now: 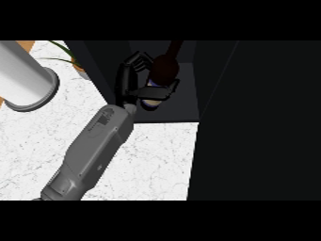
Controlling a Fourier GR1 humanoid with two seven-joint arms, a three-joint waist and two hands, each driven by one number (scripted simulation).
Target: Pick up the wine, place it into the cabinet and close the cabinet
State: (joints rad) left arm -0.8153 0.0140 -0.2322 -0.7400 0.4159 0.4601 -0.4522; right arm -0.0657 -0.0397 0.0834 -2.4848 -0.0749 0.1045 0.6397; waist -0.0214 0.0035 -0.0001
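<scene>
The fingers (136, 60) curl around the wine bottle (164, 70), so the left hand (129, 80) holds it inside the dark cabinet (212, 80). Its grey forearm (93, 150) crosses the white marble counter (156, 160). A big grey cylinder (17, 75) stands far left.

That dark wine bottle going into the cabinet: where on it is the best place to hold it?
Around the wide body, from the side. The wine bottle stands roughly upright in the dark cabinet, its neck narrowing upward, so the body offers most surface. The hand is already there, fingers curled around it from the view's left.
</scene>
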